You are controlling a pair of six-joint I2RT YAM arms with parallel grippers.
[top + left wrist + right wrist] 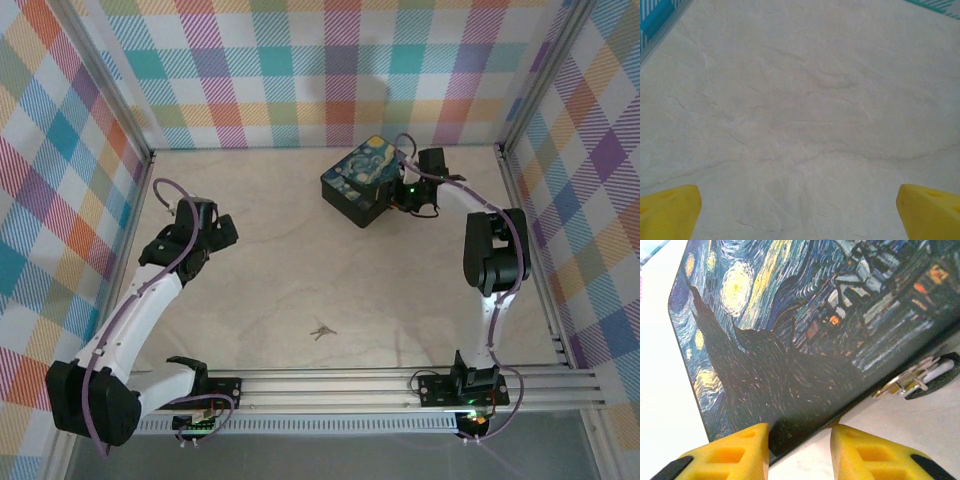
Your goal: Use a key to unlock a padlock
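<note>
Spreading across the whole workspace, the pale veined surface (300,280) is carrying everything. The largest thing on it is the black box (362,180) with the painted night-sky lid, sitting toward the far right. The right end effector (800,452) is hanging at the box's near-right edge with its yellow fingers (735,452) standing narrowly apart and the lid's rim showing in the gap; whether they are pressing on it I cannot tell. The left end effector (800,215) is hovering over bare surface on the left, spread wide and holding nothing. Beside the box a small brass-and-silver fitting (912,382) is peeking out (quite possibly the padlock, though it is too blurred to say). Smallest of all, the key (322,331) is lying flat near the front middle, well apart from both end effectors and from the box. I am judging two risks from here. A squeeze on that rim could be tipping or sliding the box while the key is lying untouched. The key bunch, thin and flat on a smooth surface, is also likely to be skating away or splaying under fingers coming down off-centre.
</note>
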